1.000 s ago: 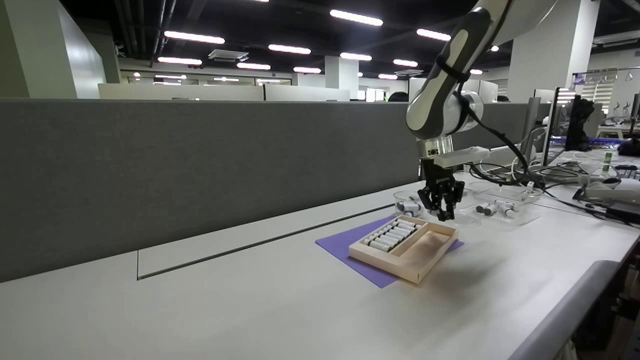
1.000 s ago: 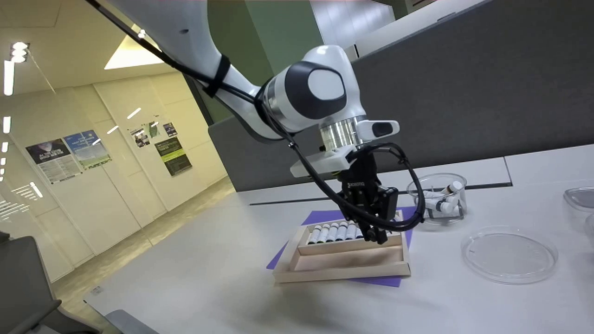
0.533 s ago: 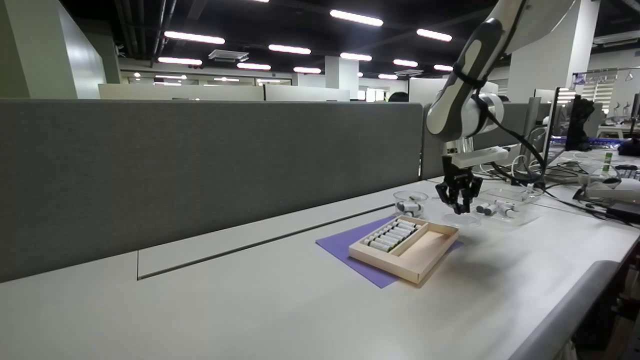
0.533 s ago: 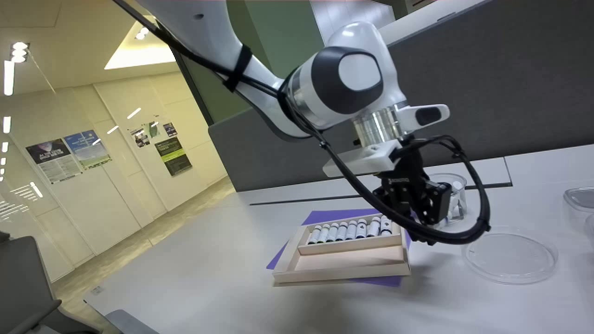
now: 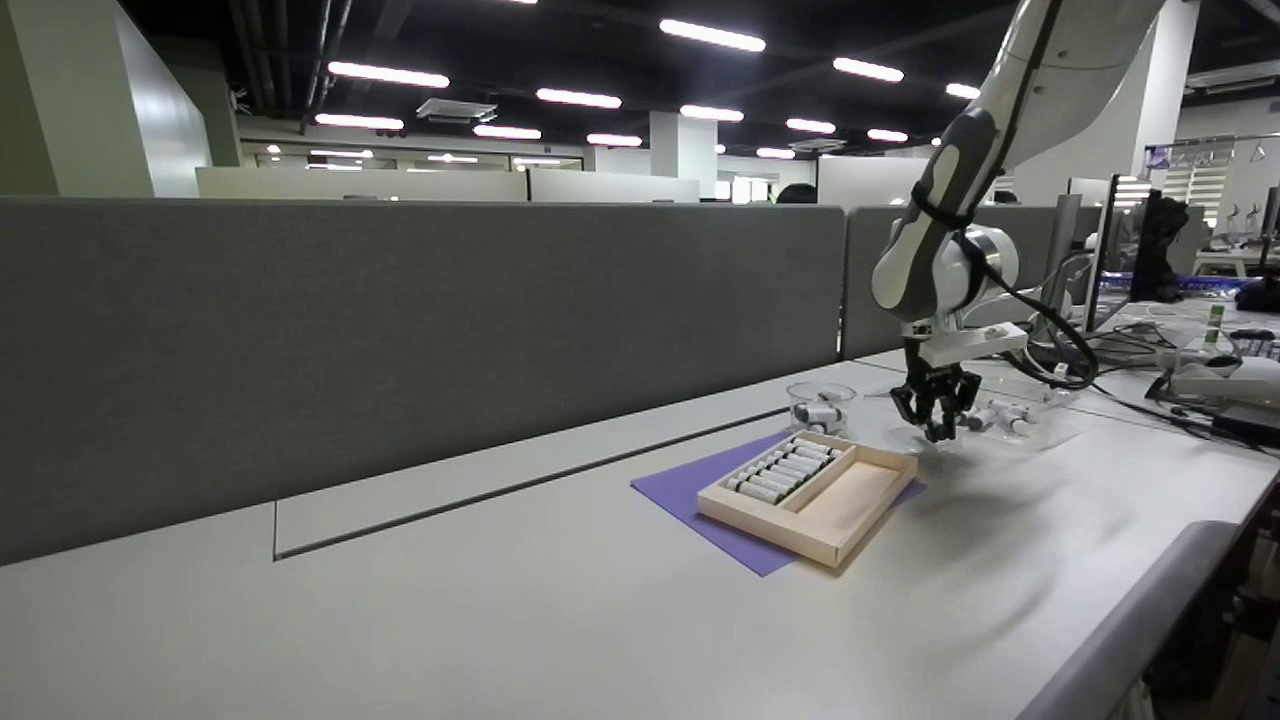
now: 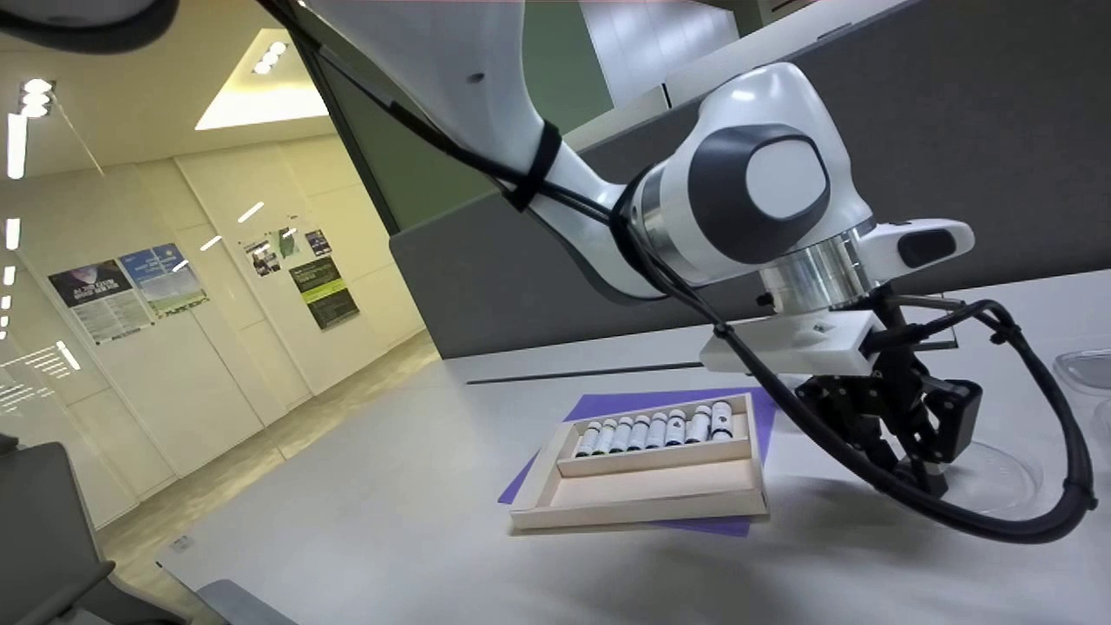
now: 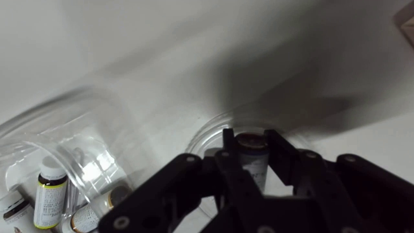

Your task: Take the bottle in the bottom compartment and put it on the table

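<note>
My gripper (image 7: 248, 139) is shut on a small bottle (image 7: 257, 166) with a white label, a blue band and a dark end facing the camera. In both exterior views the gripper (image 5: 940, 430) (image 6: 920, 476) is low over the pale table (image 5: 500, 620), beside the wooden tray (image 6: 642, 514). The bottle is hard to make out there. A clear round dish (image 6: 998, 486) lies under the gripper; it also shows in the wrist view (image 7: 198, 140). Whether the bottle touches the dish cannot be told. The tray's front compartment (image 6: 660, 484) is bare; its back compartment holds several white bottles (image 6: 655, 430).
A purple sheet (image 5: 690, 492) lies under the tray. A clear beaker with bottles (image 5: 820, 395) stands behind the tray. A clear container with several bottles (image 7: 64, 158) is close to the gripper. A grey partition (image 5: 450, 330) runs along the back. Cables hang beside the gripper.
The gripper has moved away from above the tray to a place over the clear dish, then come lower. The tray and its bottles have not moved.
</note>
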You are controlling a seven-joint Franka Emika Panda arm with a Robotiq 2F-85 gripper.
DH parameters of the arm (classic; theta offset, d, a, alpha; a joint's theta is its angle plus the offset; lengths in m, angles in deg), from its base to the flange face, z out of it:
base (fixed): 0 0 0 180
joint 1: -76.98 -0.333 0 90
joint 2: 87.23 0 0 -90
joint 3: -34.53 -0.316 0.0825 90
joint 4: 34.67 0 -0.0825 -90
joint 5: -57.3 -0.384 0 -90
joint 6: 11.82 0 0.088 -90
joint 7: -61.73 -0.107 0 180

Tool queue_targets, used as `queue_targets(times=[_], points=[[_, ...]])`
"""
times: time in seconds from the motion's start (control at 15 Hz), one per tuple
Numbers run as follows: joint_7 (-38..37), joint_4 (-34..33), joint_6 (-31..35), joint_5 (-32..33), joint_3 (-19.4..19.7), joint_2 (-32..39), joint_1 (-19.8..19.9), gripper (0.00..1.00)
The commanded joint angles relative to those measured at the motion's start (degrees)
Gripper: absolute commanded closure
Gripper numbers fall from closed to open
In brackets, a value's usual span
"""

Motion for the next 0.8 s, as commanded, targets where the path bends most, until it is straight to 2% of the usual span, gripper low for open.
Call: queue_targets(times=[0.0, 0.07, 0.4, 0.47, 0.53, 0.67, 0.73], points=[[-0.96, -5.65, -0.92, -0.65, -0.57, 2.95, 0.62, 0.94], [-1.07, -6.24, -1.37, -0.88, -0.66, 3.13, 0.53, 0.61], [-0.73, -7.93, -7.80, -1.94, -2.46, -0.27, -0.14, 0.22], [-0.72, -7.89, -10.04, -1.81, -2.75, -2.02, -0.80, 0.16], [-0.10, -7.71, -5.76, -1.18, -2.28, 1.30, -0.03, 0.32], [-0.13, -8.19, -8.44, -1.36, -2.81, -0.66, -0.66, 0.18], [-0.15, -8.18, -9.01, -1.35, -2.89, -1.31, -0.86, 0.15]])
